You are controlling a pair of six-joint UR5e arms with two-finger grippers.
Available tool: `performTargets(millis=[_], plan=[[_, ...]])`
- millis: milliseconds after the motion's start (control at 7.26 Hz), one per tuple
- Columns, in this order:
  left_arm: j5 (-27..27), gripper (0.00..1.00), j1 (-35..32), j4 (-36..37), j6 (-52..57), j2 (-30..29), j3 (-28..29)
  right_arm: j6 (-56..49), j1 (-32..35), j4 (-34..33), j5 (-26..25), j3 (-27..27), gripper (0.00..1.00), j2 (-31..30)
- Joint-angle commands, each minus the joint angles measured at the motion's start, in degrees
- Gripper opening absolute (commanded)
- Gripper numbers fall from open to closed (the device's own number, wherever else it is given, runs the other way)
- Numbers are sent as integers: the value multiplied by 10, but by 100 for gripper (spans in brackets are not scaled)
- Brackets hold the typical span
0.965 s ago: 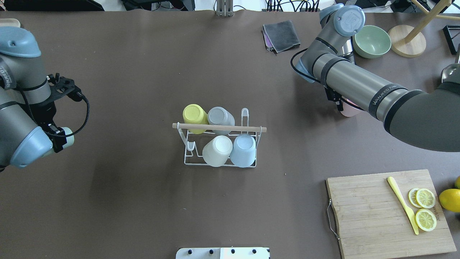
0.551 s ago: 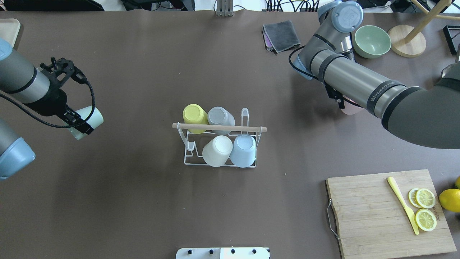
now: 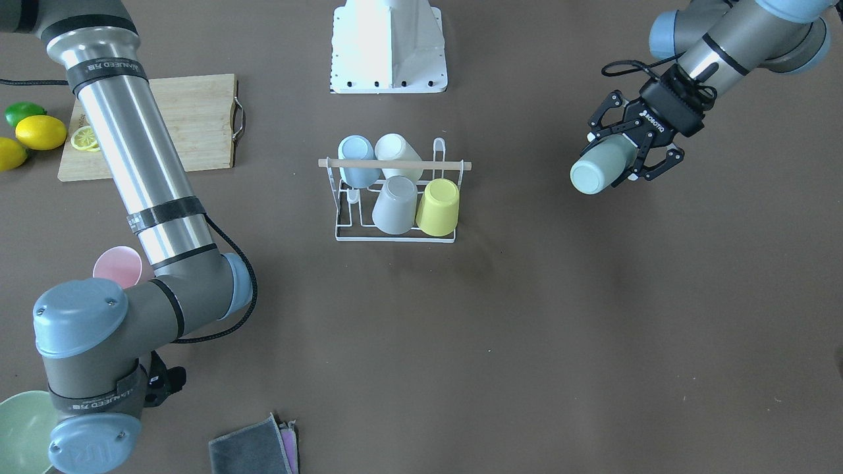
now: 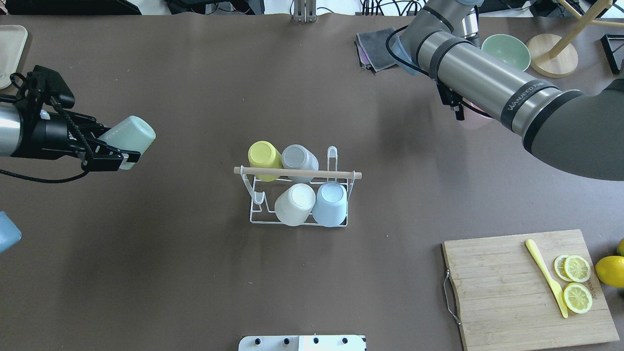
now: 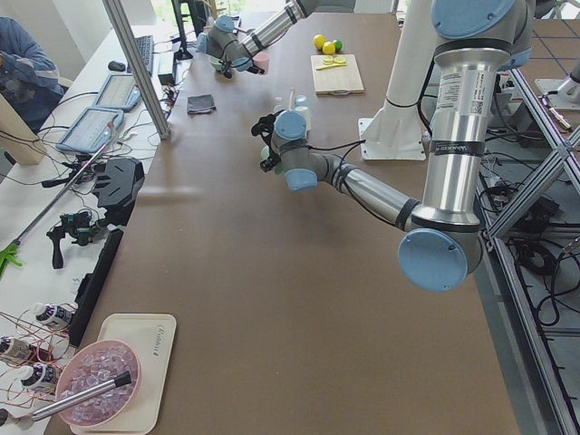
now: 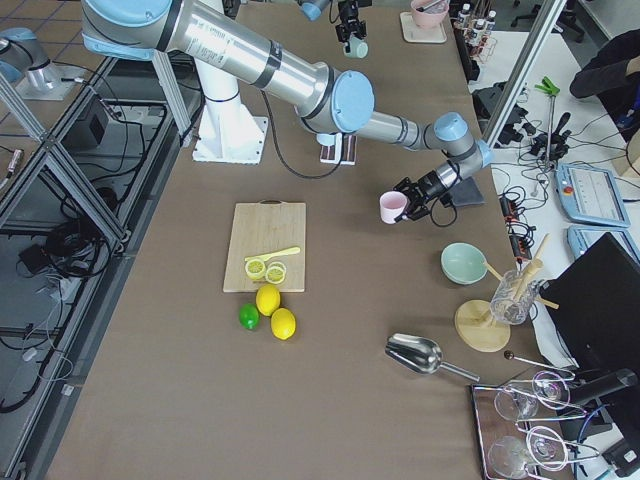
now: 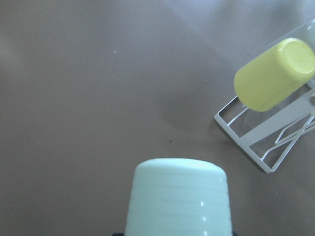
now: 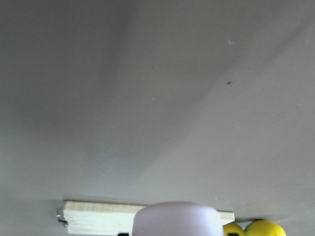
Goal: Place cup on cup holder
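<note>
The white wire cup holder (image 4: 298,173) with a wooden rod stands mid-table and carries several upturned cups: yellow (image 4: 263,156), grey (image 4: 298,159), white (image 4: 294,203) and blue (image 4: 330,202). One prong at its front left (image 4: 259,199) and one at its back right (image 4: 332,155) are bare. My left gripper (image 4: 124,145) is shut on a pale green cup (image 4: 129,136), held sideways above the table left of the holder, bottom toward it (image 7: 178,196). My right gripper (image 6: 405,200) is shut on a pink cup (image 6: 391,207), far back on the right, mostly hidden under the arm in the overhead view.
A cutting board (image 4: 507,292) with lemon slices and a yellow knife lies front right, lemons (image 4: 610,270) beside it. A green bowl (image 4: 507,52), a wooden stand (image 4: 551,61) and a grey cloth (image 4: 375,48) sit at the back right. A tray corner (image 4: 9,46) shows at the far left.
My left arm has swung out and turned level, carrying the green cup rightward toward the holder. My right arm has drawn back toward the table's far side with the pink cup.
</note>
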Motion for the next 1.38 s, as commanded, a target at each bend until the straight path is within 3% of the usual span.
performTargets(millis=[0, 276, 413, 551, 689, 827, 1240], plan=[[129, 18, 37, -154, -18, 4, 2, -3, 45, -68, 5, 157, 0, -38], [305, 15, 143, -241, -14, -15, 14, 0, 61, -138, 6, 359, 0, -126], [430, 16, 217, -266, -10, -47, 41, -1, 72, -143, 8, 422, 0, -159], [489, 16, 259, -268, 20, -54, 36, 4, 69, -144, 9, 503, 0, -211], [493, 16, 260, -268, 42, -53, 18, 5, 70, -141, 26, 560, 0, -253], [510, 16, 278, -268, 52, -57, 16, 7, 70, -123, 51, 604, 0, -290], [681, 16, 406, -269, 141, -96, 24, 85, 75, 43, 40, 649, 0, -314]])
